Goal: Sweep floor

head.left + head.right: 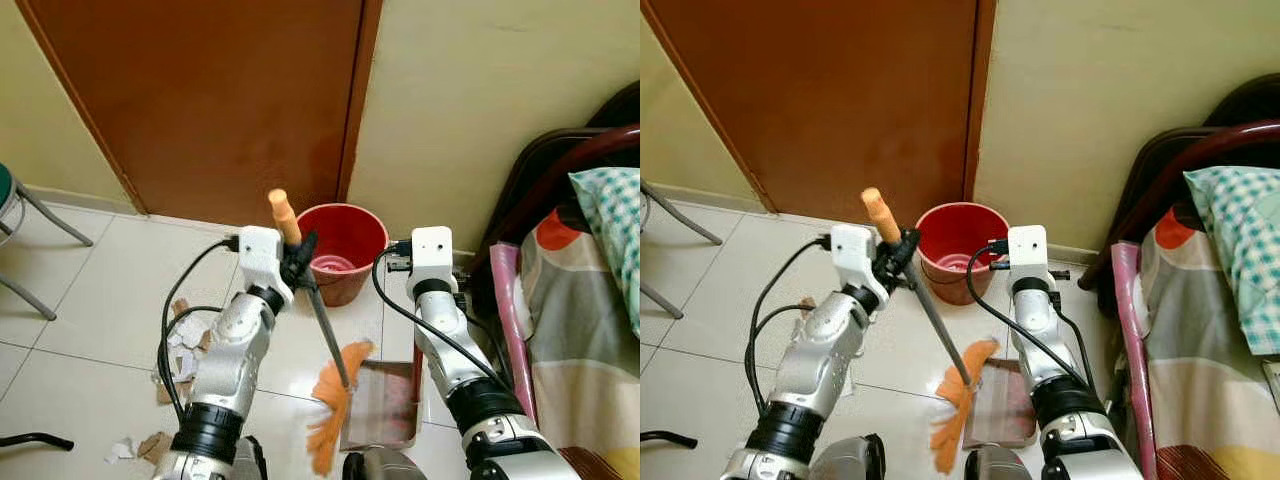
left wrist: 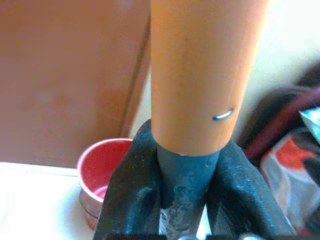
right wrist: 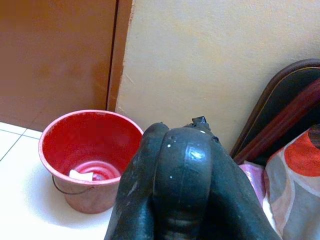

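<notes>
My left gripper (image 1: 300, 252) is shut on a broom's dark shaft (image 2: 182, 170), just under its orange grip (image 1: 283, 213). The shaft slants down to the orange bristles (image 1: 330, 405), which rest at the mouth of a grey-brown dustpan (image 1: 385, 408) on the tiles. My right gripper (image 3: 186, 150) hovers above the dustpan's far end, shut around a black handle whose tip (image 3: 200, 121) pokes out. A red bucket (image 1: 343, 250) stands against the wall just beyond both grippers, with a scrap in its bottom. Torn paper and cardboard bits (image 1: 185, 345) lie left of my left arm, and more scraps (image 1: 135, 448) lie nearer me.
A brown door (image 1: 200, 90) and cream wall (image 1: 470, 110) close off the far side. A bed with patterned bedding (image 1: 585, 300) and a dark headboard crowds the right. Metal stool legs (image 1: 45, 215) stand at the left, and a black curved bar (image 1: 35, 438) lies bottom left.
</notes>
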